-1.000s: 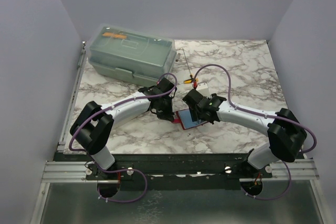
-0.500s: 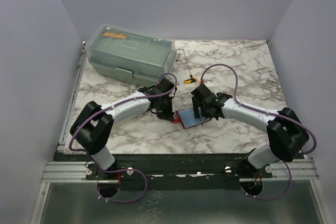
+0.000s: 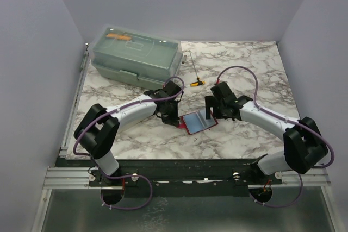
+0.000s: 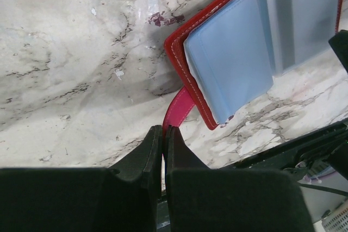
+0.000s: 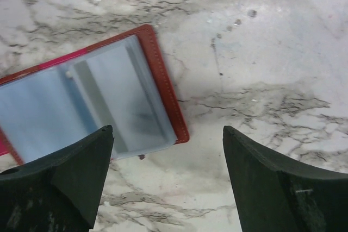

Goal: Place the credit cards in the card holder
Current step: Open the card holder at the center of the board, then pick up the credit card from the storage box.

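The card holder (image 3: 197, 123) is a small red wallet lying open on the marble table, its clear sleeves facing up (image 4: 234, 63) (image 5: 109, 101). No credit card shows through the right-hand sleeve; no loose credit cards are in view. My left gripper (image 3: 175, 120) (image 4: 163, 130) is shut on the holder's red strap (image 4: 182, 110) at its left corner. My right gripper (image 3: 216, 114) (image 5: 167, 131) hangs open just above the holder's right edge, with nothing between its fingers.
A grey-green plastic toolbox (image 3: 136, 55) stands at the back left. A yellow-handled tool with a thin metal shaft (image 3: 196, 83) lies behind the grippers. Walls close the table in on the left, back and right.
My right gripper has pulled back to the right, off the top of the card holder, leaving its sleeves uncovered. The left gripper keeps its hold on the strap.
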